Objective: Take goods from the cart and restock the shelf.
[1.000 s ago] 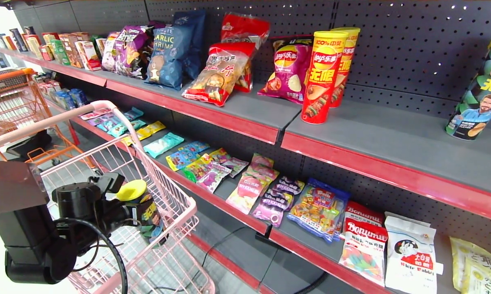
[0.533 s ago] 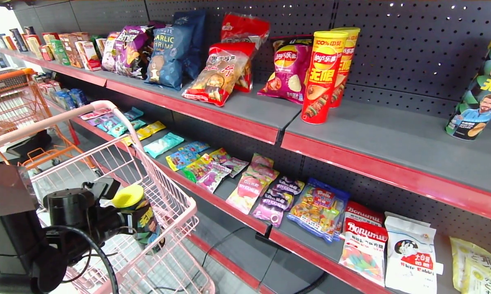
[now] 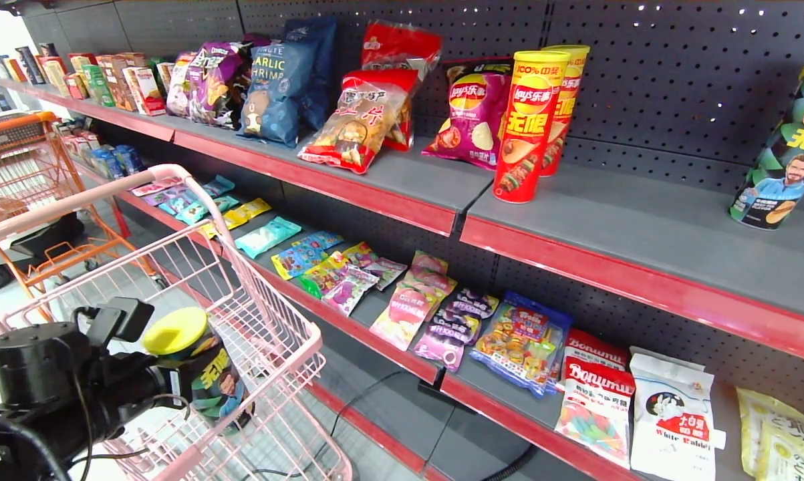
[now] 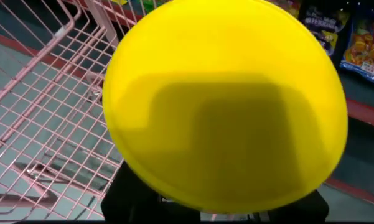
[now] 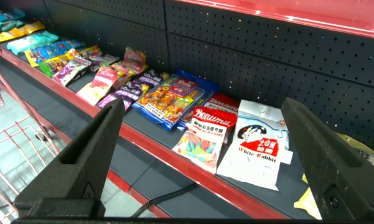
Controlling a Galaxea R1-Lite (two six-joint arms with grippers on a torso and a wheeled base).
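Chip can [image 3: 208, 381], dark body with a yellow lid [image 3: 174, 331], is clamped in the left gripper [image 3: 168, 391]; jaws are closed on the body just under the lid. The can is tilted, base toward the shelving, over the basket of the pink cart [image 3: 268, 334] near its shelf-side rim. Can't tell if the base clears the rim wires. In the left wrist view the lid [image 4: 224, 106] sits close up with the cart mesh [image 4: 43, 124] below it.

Right gripper [image 5: 202, 106]: jaws spread wide, holding nothing, in front of the lower shelf [image 5: 149, 146].

Room: the upper shelf [image 3: 642, 220] has a bare stretch behind its red front lip. It runs between 2 red-and-yellow cans [image 3: 532, 127], upright and one behind the other, and 1 green-and-black can [image 3: 782, 153] at the right end near the pegboard [image 3: 676, 80]. 1 purple bag [image 3: 472, 113] sits just beside the red-and-yellow cans on their left.

The lower shelf is packed with flat packets up to its front edge, including 1 white bag [image 3: 672, 414] and 2 red-topped bags [image 3: 599, 394] just beside it. 1 orange cart [image 3: 21, 167] stands beyond the pink one.
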